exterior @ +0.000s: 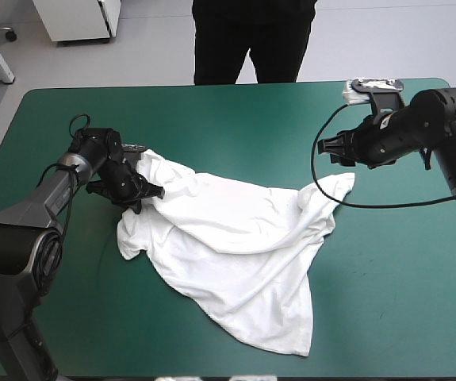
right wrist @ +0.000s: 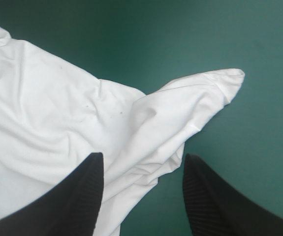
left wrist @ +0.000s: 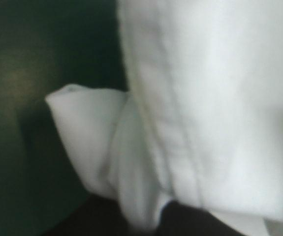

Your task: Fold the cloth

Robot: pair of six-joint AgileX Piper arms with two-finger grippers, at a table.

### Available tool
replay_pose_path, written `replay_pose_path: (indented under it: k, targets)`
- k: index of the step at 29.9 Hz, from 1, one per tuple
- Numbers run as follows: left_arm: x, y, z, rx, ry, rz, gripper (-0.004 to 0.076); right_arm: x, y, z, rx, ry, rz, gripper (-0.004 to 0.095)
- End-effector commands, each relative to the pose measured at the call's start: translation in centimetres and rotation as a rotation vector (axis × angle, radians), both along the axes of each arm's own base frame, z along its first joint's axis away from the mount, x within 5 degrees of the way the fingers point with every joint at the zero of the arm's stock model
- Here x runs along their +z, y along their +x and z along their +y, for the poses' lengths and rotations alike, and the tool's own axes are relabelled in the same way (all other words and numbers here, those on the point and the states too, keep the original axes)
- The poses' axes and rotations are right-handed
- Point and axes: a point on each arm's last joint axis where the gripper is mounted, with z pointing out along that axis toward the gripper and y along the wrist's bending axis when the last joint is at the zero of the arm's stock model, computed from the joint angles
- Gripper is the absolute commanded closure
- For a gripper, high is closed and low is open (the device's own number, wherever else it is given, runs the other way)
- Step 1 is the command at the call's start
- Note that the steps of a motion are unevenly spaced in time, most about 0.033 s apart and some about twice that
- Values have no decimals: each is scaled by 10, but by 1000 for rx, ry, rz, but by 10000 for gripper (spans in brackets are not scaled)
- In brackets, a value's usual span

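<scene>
The white T-shirt (exterior: 235,238) lies crumpled and half spread across the middle of the table. My left gripper (exterior: 142,193) is low at the shirt's left edge, near a sleeve. In the left wrist view the T-shirt (left wrist: 205,98) fills most of the picture, and a fold of it is pinched where the black fingers meet, so the gripper is shut on it. My right gripper (exterior: 331,149) hovers open well above the shirt's right corner. In the right wrist view its black fingers (right wrist: 77,196) stand apart over the T-shirt (right wrist: 47,108), whose pointed corner (right wrist: 225,81) lies ahead of them.
The teal-green cover (exterior: 212,119) shows on every side of the shirt. The shirt's lowest hem (exterior: 291,345) lies close to the table's front edge. Broad strips of cover lie between the shirt and the far and right edges.
</scene>
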Motion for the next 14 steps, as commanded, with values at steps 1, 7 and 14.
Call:
replay_pose_path:
  k: [1,7,14]
  targets:
    - [3,1,2,6,16,-25,733,17,-25,16,82,11,-60,443]
    - [3,1,2,6,16,-25,733,-24,-65,62,215,-29,89,353]
    - [3,1,2,8,16,-27,733,-65,-111,99,291,-128,209,328]
